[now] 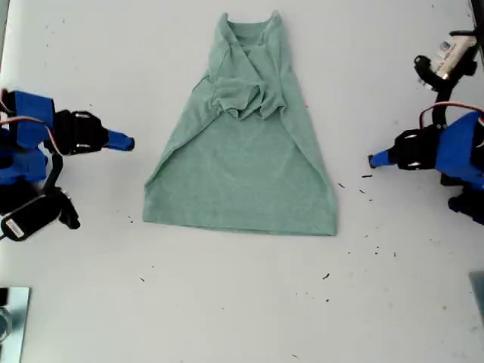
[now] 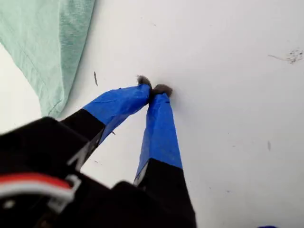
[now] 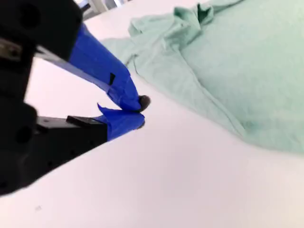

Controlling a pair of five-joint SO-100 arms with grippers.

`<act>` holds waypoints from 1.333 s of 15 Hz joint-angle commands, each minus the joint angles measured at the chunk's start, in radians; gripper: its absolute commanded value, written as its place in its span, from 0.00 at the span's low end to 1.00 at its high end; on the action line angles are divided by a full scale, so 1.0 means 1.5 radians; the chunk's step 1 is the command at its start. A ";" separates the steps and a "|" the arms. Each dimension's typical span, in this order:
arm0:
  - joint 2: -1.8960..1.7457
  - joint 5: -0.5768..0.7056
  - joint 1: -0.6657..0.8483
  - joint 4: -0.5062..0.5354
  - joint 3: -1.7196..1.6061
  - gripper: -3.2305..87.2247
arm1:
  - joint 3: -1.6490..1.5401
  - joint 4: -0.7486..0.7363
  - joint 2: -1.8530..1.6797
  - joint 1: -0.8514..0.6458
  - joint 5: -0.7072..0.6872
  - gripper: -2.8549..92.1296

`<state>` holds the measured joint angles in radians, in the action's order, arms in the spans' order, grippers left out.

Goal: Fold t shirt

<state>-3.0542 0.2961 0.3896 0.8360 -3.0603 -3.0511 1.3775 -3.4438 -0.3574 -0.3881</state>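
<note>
- My first gripper (image 2: 154,89): jaws fully closed, blue-taped tips pressed together, nothing between them. Small dark pads show at the tips.
- In the exterior view, my first gripper (image 1: 372,159) is at the exterior view's right and points toward the t shirt (image 1: 242,174). It is apart from the cloth, with bare table (image 1: 227,302) between them.
- The tips sit low over the table; I cannot tell whether they touch it.
- My second gripper (image 3: 140,111): jaws also closed tip to tip and empty.
- In the exterior view, my second gripper (image 1: 128,142) is at the exterior view's left and points toward the shirt. It is clear of the shirt's edge, not touching it.
- T shirt count: one, sage green, lying on the white table about midway between the two grippers.
- The collar is toward the exterior view's top and the hem toward its bottom, with the hem spread wide and flat.
- Both sleeves are turned in over the chest, so the upper part is narrow, with a bunched wrinkle below the collar.
- The first wrist view shows one hem corner of the t shirt (image 2: 42,42), near the jaws but not touching them.
- The second wrist view shows the t shirt (image 3: 237,71) with its folded upper part and a long side edge, beside the jaws and not touching them.
- Arms: two, both blue and black. Grippers: two.
- Several small dark specks (image 1: 327,276) lie scattered on the table, mostly toward the exterior view's lower right.
</note>
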 commanded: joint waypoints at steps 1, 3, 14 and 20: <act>-0.106 -0.022 -0.009 0.000 -0.064 0.03 | -0.006 0.006 -0.005 0.018 0.018 0.06; -0.071 -0.018 -0.009 -0.017 -0.062 0.03 | 0.144 0.020 0.110 0.067 0.056 0.06; -0.171 -0.014 -0.010 0.008 -0.097 0.03 | 0.979 0.250 0.879 0.193 0.018 0.37; -0.171 -0.011 -0.011 0.007 -0.097 0.03 | 0.722 0.018 0.966 0.214 0.026 0.38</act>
<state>-3.3027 0.2792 0.3789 0.8483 -3.1983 -1.8776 1.5186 -1.9850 -0.0568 -0.3620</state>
